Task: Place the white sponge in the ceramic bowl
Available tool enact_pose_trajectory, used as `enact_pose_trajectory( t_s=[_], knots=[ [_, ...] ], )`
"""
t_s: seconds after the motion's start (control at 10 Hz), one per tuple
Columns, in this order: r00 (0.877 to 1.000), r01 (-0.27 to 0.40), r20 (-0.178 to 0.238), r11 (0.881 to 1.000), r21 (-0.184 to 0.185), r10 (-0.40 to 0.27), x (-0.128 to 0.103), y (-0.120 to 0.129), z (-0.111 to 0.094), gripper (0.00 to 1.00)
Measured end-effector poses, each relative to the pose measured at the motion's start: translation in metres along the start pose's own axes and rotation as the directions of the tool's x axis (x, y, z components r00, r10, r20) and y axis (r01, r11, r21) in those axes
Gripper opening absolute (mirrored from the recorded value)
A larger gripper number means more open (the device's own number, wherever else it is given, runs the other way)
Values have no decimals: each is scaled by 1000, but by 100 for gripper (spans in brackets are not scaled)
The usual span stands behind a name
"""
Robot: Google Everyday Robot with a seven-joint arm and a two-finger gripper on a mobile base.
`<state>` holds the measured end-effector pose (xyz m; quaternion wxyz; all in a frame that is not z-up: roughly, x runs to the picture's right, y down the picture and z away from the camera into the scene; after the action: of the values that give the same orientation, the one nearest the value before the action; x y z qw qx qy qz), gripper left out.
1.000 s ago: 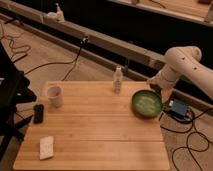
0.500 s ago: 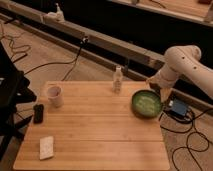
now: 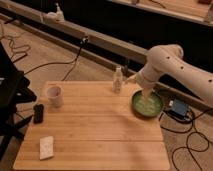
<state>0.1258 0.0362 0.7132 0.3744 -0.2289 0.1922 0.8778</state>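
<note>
Only the arm has shifted since the earlier frame. With jaws apart, the gripper (image 3: 146, 96) hangs over the ceramic bowl (image 3: 152, 109); the white sponge (image 3: 46, 147) lies well apart on the table (image 3: 100, 127).

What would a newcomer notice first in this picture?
The big white arm reaching in from the right of the picture, its hand hanging over the green bowl at the right edge of the table. Then the white sponge, lying alone near the front left corner, far from the hand.

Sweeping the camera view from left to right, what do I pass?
White sponge → small bottle → ceramic bowl, with the gripper hanging over it → blue box on the floor.
</note>
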Motion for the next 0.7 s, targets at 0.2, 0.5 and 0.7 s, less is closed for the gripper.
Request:
enact_pose_trajectory(
  t_s=[0.2,0.5,0.7],
  knots=[
    [977,203,-66,979,9,-202,71,26,18,76],
    [891,439,-137,899,10,-433,159,55,45,76],
    [839,527,-155,850,-7,-521,196,71,55,76]
  ],
)
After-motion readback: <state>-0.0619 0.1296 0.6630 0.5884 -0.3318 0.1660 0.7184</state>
